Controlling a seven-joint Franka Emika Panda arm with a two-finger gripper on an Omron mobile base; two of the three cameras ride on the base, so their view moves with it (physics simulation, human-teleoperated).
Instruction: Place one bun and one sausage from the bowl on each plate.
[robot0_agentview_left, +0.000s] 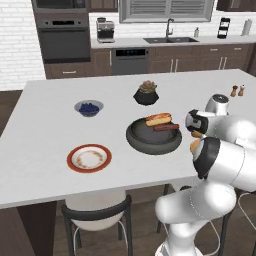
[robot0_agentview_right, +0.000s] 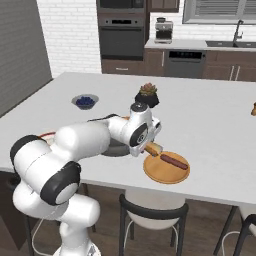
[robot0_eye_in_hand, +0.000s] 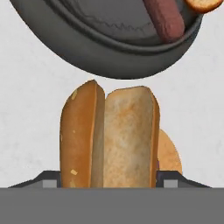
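Works over a broad, matte white island counter (robot0_agentview_left: 45, 130) in a kitchen of white brick, dark brown cabinets, a steel wall oven (robot0_agentview_left: 64, 37) and a sink (robot0_agentview_left: 169, 39) under a window. Shows a black-framed stool (robot0_agentview_left: 95, 215) tucked below the near edge.

Grips a split bun (robot0_eye_in_hand: 109, 138) between the wide-set fingers of the gripper (robot0_eye_in_hand: 109, 181): glossy golden crust on one half, pale toasted crumb on the other. Holds it clear of the counter, between the bowl (robot0_eye_in_hand: 87, 48) and the rim of the orange-tan plate (robot0_agentview_right: 166, 175).

Finds that plate flat, plain and round, already carrying a smooth reddish-brown sausage (robot0_agentview_right: 173, 161). Finds the bowl wide, shallow and dark grey-black, with a second bun (robot0_agentview_left: 158, 119) and another sausage (robot0_agentview_left: 166, 127) lying side by side at its far edge. Leaves the white plate (robot0_agentview_left: 89, 158), red-rimmed with a brownish ring, bare and well apart to the bowl's left.

Places farther back a small grey berry bowl (robot0_agentview_left: 89, 108), a faceted black plant pot (robot0_agentview_left: 146, 93) and two little shakers (robot0_agentview_left: 237, 90).
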